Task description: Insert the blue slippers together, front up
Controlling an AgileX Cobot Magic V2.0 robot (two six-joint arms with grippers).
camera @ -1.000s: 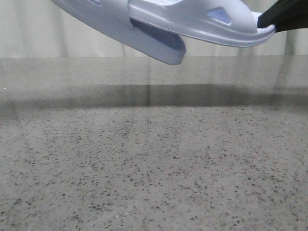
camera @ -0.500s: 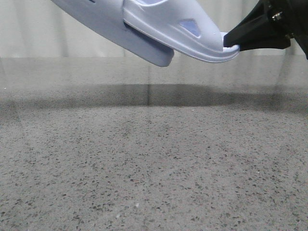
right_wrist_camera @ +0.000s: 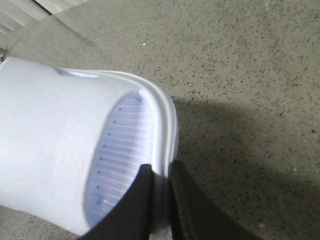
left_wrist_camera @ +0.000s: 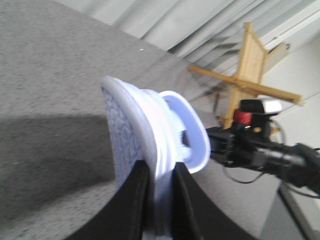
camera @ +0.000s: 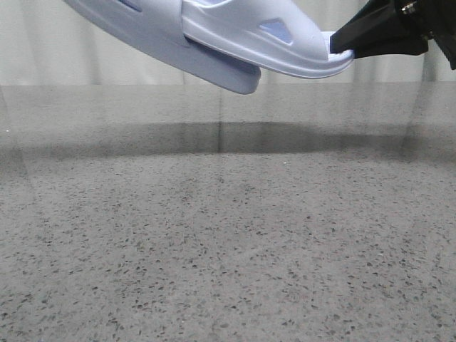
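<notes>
Two pale blue slippers hang above the table at the top of the front view. The left slipper point(camera: 149, 28) slants down from the upper left. Its low end sits under the strap of the right slipper point(camera: 249, 28), which has a triangular cutout. My right gripper point(camera: 335, 44) is shut on the right slipper's rim. In the right wrist view my right gripper point(right_wrist_camera: 161, 170) pinches the rim beside the ribbed footbed point(right_wrist_camera: 122, 150). My left gripper point(left_wrist_camera: 159, 167) is shut on the edge of the left slipper point(left_wrist_camera: 125, 130). The left gripper is out of the front view.
A speckled grey table point(camera: 228, 242) spreads below, with the slippers' shadow across its far part. A pale curtain point(camera: 43, 50) hangs behind. In the left wrist view a wooden rack point(left_wrist_camera: 250, 65) stands beyond the table and my right arm point(left_wrist_camera: 255, 152) reaches in.
My right gripper has moved left and slightly down with its slipper, pushing it further over the left slipper's end. The left slipper has shifted a little to the left.
</notes>
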